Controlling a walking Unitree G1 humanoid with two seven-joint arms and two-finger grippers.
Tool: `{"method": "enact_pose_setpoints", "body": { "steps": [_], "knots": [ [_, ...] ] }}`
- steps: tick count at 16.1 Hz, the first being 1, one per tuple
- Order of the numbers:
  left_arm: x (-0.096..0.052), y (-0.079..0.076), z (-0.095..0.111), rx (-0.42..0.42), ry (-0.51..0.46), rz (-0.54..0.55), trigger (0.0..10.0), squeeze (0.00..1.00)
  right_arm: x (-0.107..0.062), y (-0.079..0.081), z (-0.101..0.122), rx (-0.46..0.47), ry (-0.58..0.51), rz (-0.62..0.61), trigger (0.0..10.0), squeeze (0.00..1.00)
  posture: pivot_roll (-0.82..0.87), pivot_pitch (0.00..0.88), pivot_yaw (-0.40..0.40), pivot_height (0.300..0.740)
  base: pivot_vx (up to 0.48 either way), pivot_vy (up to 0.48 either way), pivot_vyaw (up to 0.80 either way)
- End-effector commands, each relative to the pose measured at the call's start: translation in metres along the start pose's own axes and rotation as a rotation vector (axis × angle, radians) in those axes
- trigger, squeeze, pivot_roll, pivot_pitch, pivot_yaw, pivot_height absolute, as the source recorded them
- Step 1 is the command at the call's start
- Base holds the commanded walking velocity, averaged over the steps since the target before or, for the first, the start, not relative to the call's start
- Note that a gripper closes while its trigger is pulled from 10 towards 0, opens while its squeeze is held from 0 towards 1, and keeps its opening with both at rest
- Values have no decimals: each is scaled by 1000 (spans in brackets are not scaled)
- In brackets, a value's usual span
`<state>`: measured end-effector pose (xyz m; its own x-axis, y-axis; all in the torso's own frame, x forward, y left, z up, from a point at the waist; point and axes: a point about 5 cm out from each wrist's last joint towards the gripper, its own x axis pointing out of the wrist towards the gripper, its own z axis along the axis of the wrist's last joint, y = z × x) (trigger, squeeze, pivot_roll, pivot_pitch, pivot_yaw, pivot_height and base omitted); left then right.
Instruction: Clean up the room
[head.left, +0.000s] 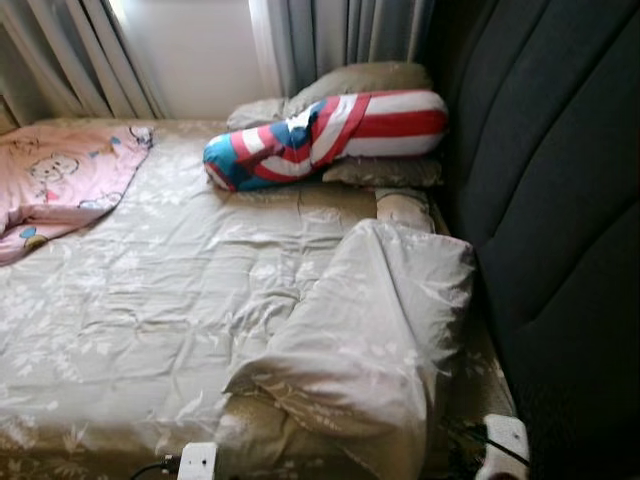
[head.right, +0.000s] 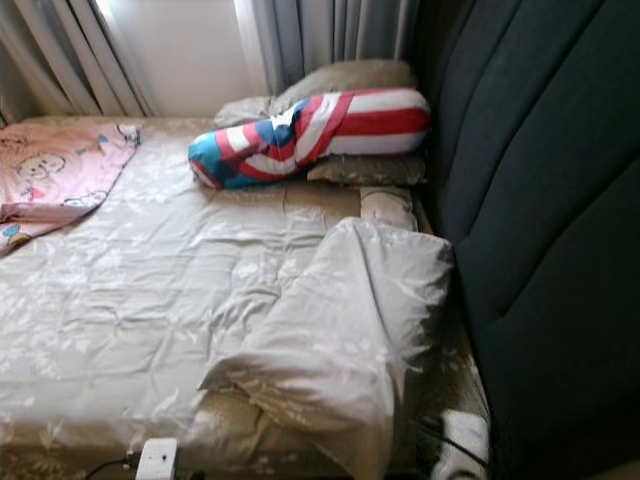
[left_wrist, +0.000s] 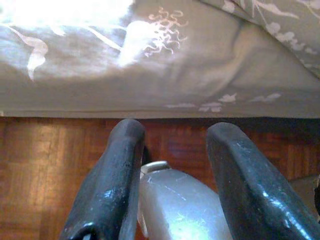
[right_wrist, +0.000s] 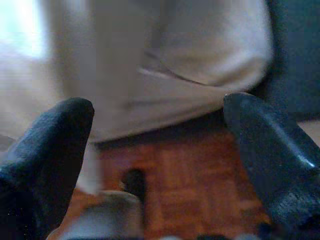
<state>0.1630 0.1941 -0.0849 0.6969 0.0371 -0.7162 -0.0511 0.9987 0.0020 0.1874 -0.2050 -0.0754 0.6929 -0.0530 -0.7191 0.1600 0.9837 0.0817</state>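
Left tool (left_wrist: 172, 150): fingers (left_wrist: 112, 175) spread apart with nothing between them, hanging low beside the bed's edge, over the wooden parquet floor (left_wrist: 45, 165); a silver part of the robot shows between the fingers.
Right tool (right_wrist: 157, 145): fingers (right_wrist: 47, 145) set wide, holding nothing, also low at the bedside over the same reddish floor; this view is blurred.
White arm parts: two pale blocks at the lower rim of the head views, one on the left (head.left: 197, 462) and one on the right (head.left: 505, 440), each with a dark cable.
Duvet (head.left: 160, 300): pale grey with a faint leaf print, spread over most of the bed and creased.
Near pillow (head.left: 370, 330): a pillow in a loose, pale grey cover lies at the near right of the bed, just beside the headboard.
Bed sheet (head.left: 470, 370): beige with a floral print, showing under the near pillow and along the near edge.
Bolster (head.left: 325, 135): long, with red and white stripes and a blue end with white, lying across the far end of the bed.
Other pillows: beige, under and behind the bolster, touching it.
Pink blanket (head.left: 60, 180): cartoon print, rumpled on the far left of the bed.
Headboard (head.left: 550, 200): dark, padded, along the right side.
Curtains (head.left: 330, 40): grey, hanging behind the pillows, bright wall between them.
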Motion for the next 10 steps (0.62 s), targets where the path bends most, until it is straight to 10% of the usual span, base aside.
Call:
{"method": "enact_pose_setpoints", "body": {
  "steps": [1, 2, 4, 10],
  "knots": [
    [-1, 3, -1, -8, -7, 10, 10000, 0, 3, 9, 8, -11, -32, 13, 10000, 0, -17, 22, -25, 740, 0, 0, 0],
    [-1, 3, 0, 2, -14, 3, 10000, 0, 4, 13, 11, -8, -44, 21, 10000, 0, -20, 26, -25, 740, 0, 0, 0],
    [13, 5, 88, 54, -352, -43, 10000, 0, 7, 23, 20, 13, -86, 40, 10000, 0, -20, 35, -24, 740, 0, 186, 0],
    [5, 5, 129, 62, -572, -54, 10000, 0, 9, 27, 51, -1, -246, 93, 10000, 0, -17, 5, -25, 740, 0, 62, 0]
  ]
}}
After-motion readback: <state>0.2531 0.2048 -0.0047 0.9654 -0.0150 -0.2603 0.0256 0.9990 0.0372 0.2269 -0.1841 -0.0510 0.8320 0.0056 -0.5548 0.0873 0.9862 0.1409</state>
